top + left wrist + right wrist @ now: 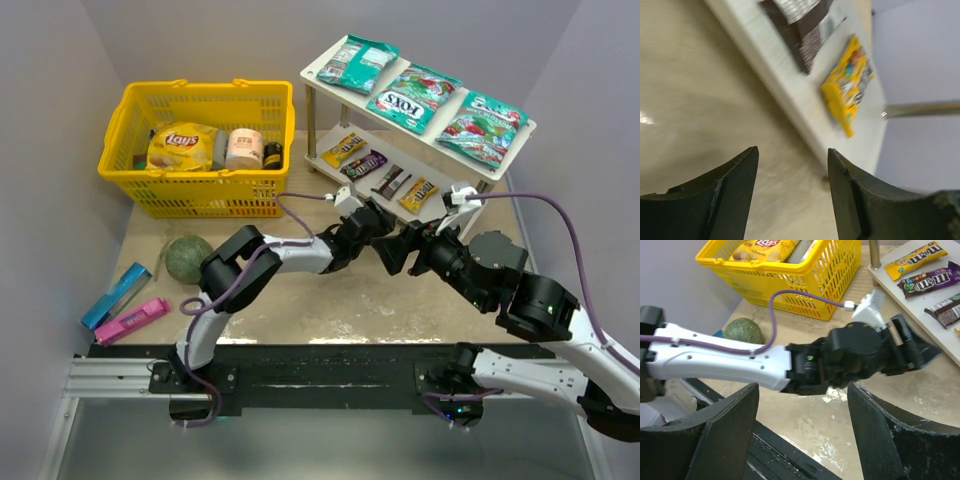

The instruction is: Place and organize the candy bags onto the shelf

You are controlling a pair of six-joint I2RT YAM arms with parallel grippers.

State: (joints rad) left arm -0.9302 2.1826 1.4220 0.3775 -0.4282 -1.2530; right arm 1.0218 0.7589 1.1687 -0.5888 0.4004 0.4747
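Observation:
The white two-tier shelf (318,73) stands at the back right. Three teal candy bags lie on its top board: one at the left (360,62), the FOX'S bag (413,97) and one at the right (482,127). On the lower board lie a yellow packet (343,149), a purple one (363,165), a brown one (392,181) and a second yellow one (418,194). My left gripper (393,226) is open and empty just in front of the lower board (790,95), near the yellow packet (847,85). My right gripper (388,258) is open and empty beside it, above the table.
A yellow basket (135,175) with a Lay's bag (182,146) and jars stands at the back left. A green ball (188,257), a blue packet (117,296) and a pink item (133,320) lie at the left. The left arm (715,357) crosses the right wrist view.

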